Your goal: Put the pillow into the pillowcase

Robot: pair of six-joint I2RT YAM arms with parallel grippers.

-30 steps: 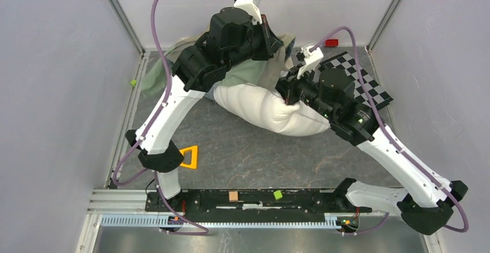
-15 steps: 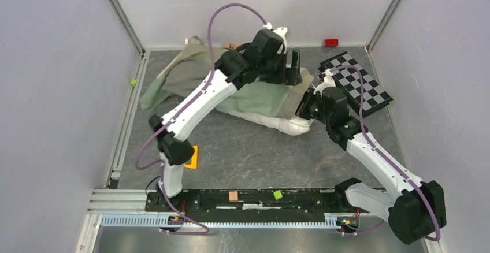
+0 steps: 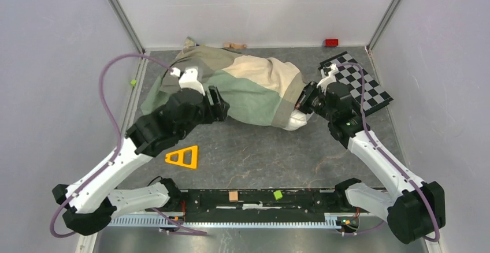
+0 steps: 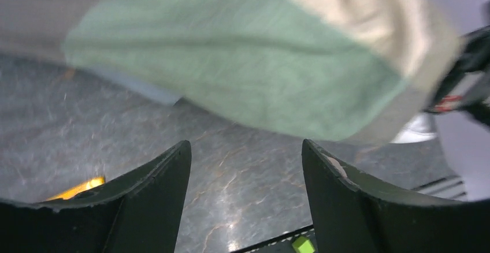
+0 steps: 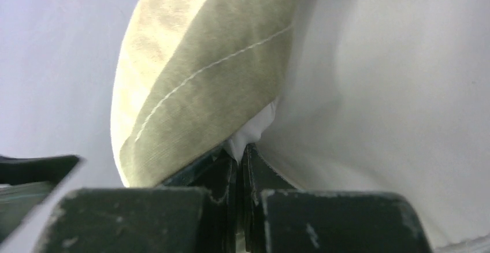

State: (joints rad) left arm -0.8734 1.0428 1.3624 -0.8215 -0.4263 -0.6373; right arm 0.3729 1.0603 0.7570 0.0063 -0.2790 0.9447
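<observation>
The pillowcase (image 3: 242,88), showing beige and dull green panels, lies bulging across the back of the table. It covers nearly all of the pillow. Only the pillow's white end (image 3: 295,121) sticks out at the right. My right gripper (image 3: 303,100) is shut on a pinch of the pillow's white fabric (image 5: 370,91) at the pillowcase's mouth, with the beige hem (image 5: 196,74) just beside its fingers. My left gripper (image 3: 224,107) hangs open with nothing in it, just in front of the pillowcase's green side (image 4: 231,56).
A black-and-white checkered board (image 3: 365,85) lies behind the right arm. An orange triangle (image 3: 184,156) sits near the left arm. A red block (image 3: 331,42) and a wooden piece (image 3: 234,45) lie by the back wall. A green cube (image 3: 277,194) rests on the front rail.
My left gripper opened, let go of the pillowcase and drew back toward the near left. The pillowcase now covers most of the pillow, whose right end is still held up. The right gripper kept its grip.
</observation>
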